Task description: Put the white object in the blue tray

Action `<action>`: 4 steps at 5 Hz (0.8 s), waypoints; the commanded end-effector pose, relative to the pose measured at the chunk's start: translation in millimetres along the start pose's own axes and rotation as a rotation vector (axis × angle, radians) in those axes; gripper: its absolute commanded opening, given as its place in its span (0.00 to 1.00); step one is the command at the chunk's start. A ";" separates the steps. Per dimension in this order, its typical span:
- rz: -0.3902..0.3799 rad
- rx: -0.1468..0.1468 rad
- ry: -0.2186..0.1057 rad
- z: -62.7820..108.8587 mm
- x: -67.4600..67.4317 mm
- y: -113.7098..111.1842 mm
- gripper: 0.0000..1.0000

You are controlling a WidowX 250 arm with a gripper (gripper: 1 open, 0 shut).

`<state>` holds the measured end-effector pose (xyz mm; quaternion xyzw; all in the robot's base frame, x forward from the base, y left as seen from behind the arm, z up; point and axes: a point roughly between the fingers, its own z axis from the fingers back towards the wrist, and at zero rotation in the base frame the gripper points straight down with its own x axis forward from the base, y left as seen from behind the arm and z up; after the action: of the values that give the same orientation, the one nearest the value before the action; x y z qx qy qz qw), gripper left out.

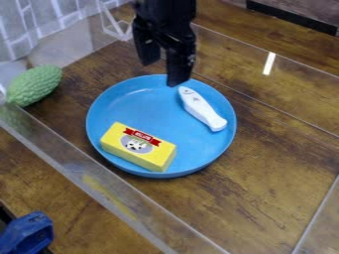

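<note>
The white object (pixel 203 107) lies inside the blue tray (pixel 119 104), near its right rim, long side slanting down to the right. A yellow block with a red label (pixel 138 146) also rests in the tray, at its front left. My gripper (pixel 169 67) hangs above the tray's far rim, pointing down, just up and left of the white object and apart from it. Its black fingers (pixel 176 65) stand open with nothing between them.
A green bumpy object (pixel 35 84) lies on the wooden table at the left. A blue item (pixel 24 234) shows at the bottom left corner. A clear plastic barrier edge (pixel 79 164) runs diagonally across the front left.
</note>
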<state>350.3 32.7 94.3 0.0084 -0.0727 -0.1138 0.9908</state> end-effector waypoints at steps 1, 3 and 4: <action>0.042 0.023 -0.048 -0.5 10.5 -6.8 1.00; 0.030 0.018 -0.069 -34.6 35.9 -16.9 1.00; 0.077 0.025 -0.071 -48.3 43.1 -16.0 1.00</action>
<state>383.1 11.7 30.8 0.0126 -0.0727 -0.0736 0.9946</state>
